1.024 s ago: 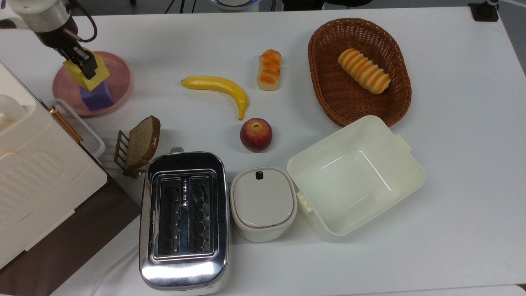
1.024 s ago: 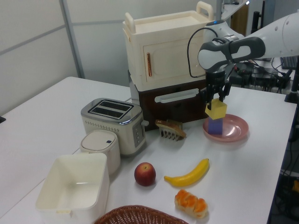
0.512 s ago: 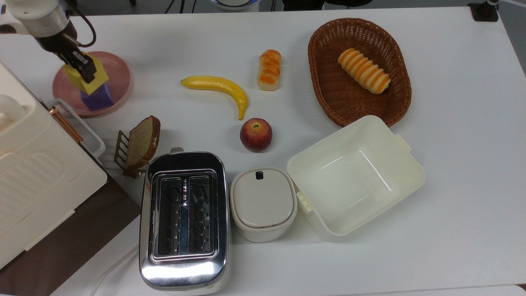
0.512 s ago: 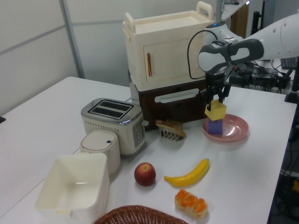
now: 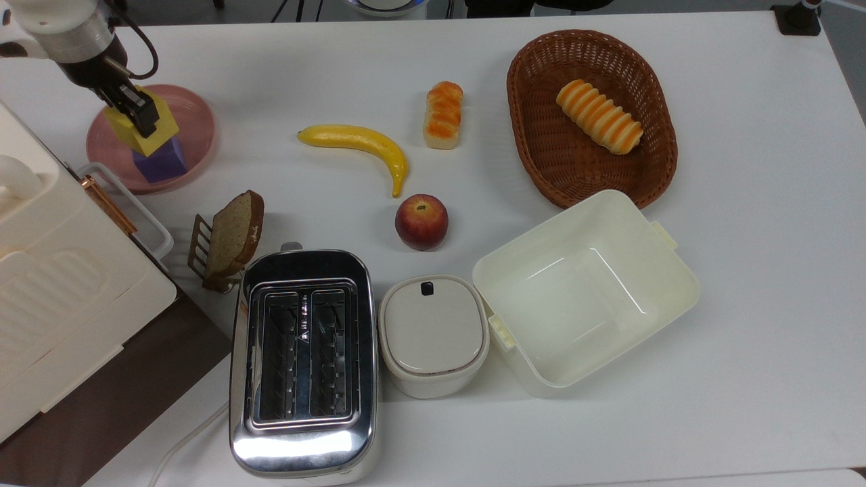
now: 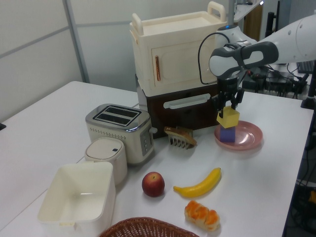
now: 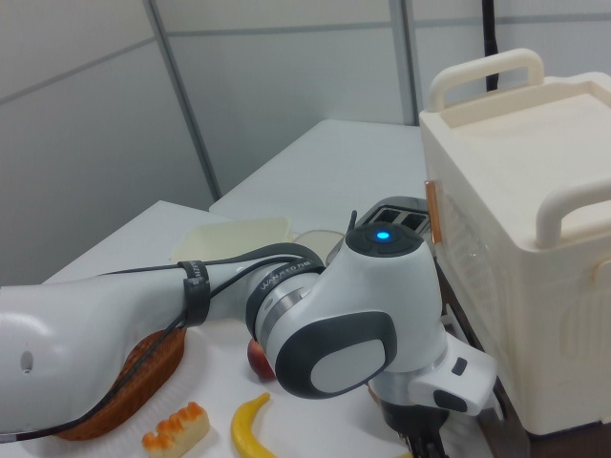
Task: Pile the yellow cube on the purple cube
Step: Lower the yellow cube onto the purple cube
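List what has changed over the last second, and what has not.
The claw, shut on the yellow cube, has carried it slightly toward the top view's lower edge, so it now sits more squarely over the purple cube on the pink plate. Nothing was taken hold of or let go. The purple cube, plate, banana, apple and toaster stayed put.

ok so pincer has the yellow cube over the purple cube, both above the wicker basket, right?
Not the basket. The pincer holds the yellow cube over the purple cube, which sits on the pink plate, as the top view shows. The wicker basket holds a bread roll.
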Robot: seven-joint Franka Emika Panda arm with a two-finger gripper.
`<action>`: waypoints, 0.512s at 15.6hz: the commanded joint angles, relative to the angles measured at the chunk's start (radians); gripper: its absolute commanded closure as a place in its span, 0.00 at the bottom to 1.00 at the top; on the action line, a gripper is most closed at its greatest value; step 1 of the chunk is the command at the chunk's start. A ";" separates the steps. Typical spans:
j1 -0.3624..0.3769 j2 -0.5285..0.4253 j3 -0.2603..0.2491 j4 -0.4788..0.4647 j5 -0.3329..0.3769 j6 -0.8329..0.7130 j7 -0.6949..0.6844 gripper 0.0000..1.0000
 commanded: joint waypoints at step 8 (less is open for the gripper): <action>-0.001 0.006 -0.007 -0.001 -0.017 0.017 -0.007 0.07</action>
